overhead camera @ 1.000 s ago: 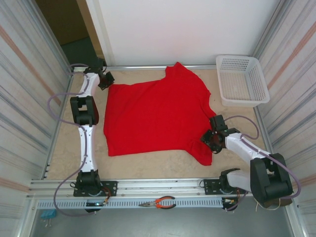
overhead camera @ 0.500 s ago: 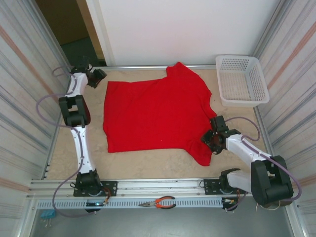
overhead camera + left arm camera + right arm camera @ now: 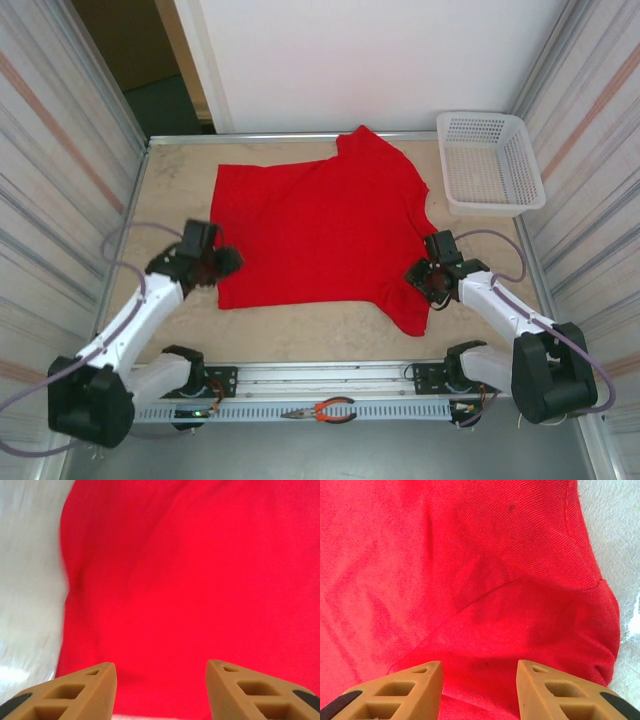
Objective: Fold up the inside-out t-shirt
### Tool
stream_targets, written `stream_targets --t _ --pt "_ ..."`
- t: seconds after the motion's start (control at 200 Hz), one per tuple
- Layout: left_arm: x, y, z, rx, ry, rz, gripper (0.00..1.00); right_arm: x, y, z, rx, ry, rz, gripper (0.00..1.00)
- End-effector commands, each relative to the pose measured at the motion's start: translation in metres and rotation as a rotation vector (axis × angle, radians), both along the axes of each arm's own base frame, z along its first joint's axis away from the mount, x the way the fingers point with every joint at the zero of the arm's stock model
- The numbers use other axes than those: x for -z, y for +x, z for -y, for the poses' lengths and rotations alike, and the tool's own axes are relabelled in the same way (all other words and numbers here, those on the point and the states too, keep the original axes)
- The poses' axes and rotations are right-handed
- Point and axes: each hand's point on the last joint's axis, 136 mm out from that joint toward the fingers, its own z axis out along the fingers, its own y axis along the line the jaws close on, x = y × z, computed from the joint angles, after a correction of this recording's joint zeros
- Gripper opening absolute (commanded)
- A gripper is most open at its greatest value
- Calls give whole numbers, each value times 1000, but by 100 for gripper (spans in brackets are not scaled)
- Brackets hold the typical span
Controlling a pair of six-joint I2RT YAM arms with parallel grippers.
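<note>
Here we go: the inside-out t-shirt [image 3: 320, 225] lies spread flat in the middle of the counter [image 3: 330, 325], with the hem to my left and one sleeve far, one near, on my right. The white basket [image 3: 495, 206] sits well apart at the far right corner.

I'd call this the set-up for the first fold, as I see no fold made yet. My left fingers [image 3: 225, 262] hover at the near hem corner, parted, with nothing between them. In the wrist view those fingers [image 3: 161, 669] face red cloth, with the shirt's edge and pale counter off to one side. My right fingers [image 3: 426, 275] sit over the near sleeve, also parted and empty. From that wrist the right fingers [image 3: 480, 666] look down on the sleeve seam and a shallow crease.

Next, I reckon both drop, pinch an edge each, and carry the near side over together. It has to be even, or the cloth bunches.

I can't tell whether my tips touch the cloth. The left wrist view is smeared, and the collar end is too small from above to pick out any tag.
</note>
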Motion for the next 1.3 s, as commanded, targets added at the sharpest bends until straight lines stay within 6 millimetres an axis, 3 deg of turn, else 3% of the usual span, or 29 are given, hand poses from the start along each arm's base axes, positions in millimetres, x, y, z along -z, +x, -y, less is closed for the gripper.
stream_targets --t 0.0,0.16,0.546,0.972,1.293 --pt "19 -31 -17 -144 57 -13 48 1 -4 3 -6 -26 -4 41" --pt "35 -44 -19 -119 154 -55 44 8 -7 6 13 -38 -22 41" --pt "40 -24 -10 -42 345 -95 23 15 -15 12 44 -50 -34 41" --pt "63 -46 -19 -81 446 -177 25 15 -17 15 59 -59 -31 41" --pt "77 -47 -26 -103 492 -225 27 14 -17 17 71 -62 -31 41"
